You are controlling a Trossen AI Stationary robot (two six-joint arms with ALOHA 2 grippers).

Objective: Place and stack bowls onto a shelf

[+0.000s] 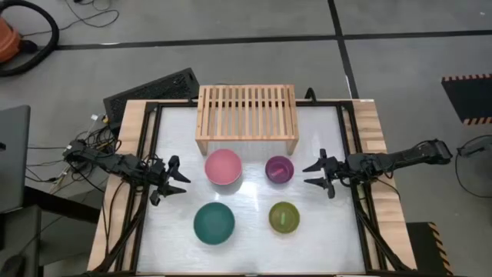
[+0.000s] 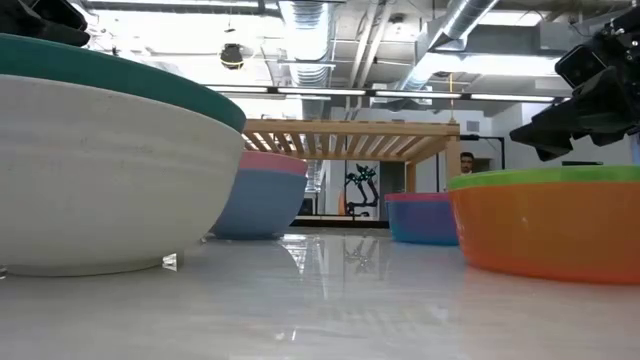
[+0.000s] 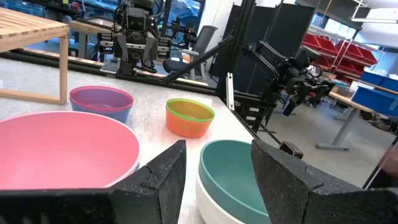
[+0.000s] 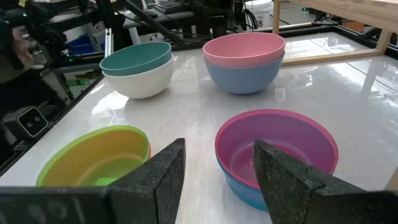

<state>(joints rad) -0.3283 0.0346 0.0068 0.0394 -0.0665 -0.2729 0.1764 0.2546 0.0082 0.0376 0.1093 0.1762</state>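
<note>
Four bowl stacks sit in a loose square on a glossy white table [image 1: 246, 242], all in front of the shelf. Nearest the front edge are a teal bowl [image 1: 214, 222] nested in a white bowl [image 4: 140, 82] on the left, and an olive-green bowl [image 1: 284, 217] nested in an orange bowl [image 2: 545, 228] on the right. Behind them, closer to the shelf, a pink bowl [image 1: 223, 167] sits inside a blue-grey bowl [image 4: 244, 73], and a purple bowl [image 1: 279, 169] sits inside a cyan bowl [image 2: 422, 219]. The left gripper [image 1: 176, 176] hovers just left of the pink stack, fingers part open, holding nothing. The right gripper [image 1: 315, 175] hovers just right of the purple stack, also part open and empty. Bare table lies between the stacks and along the front. At the far edge stands the wooden shelf [image 1: 247, 111], its slatted top bare, with open space beneath it between the two legs.
</note>
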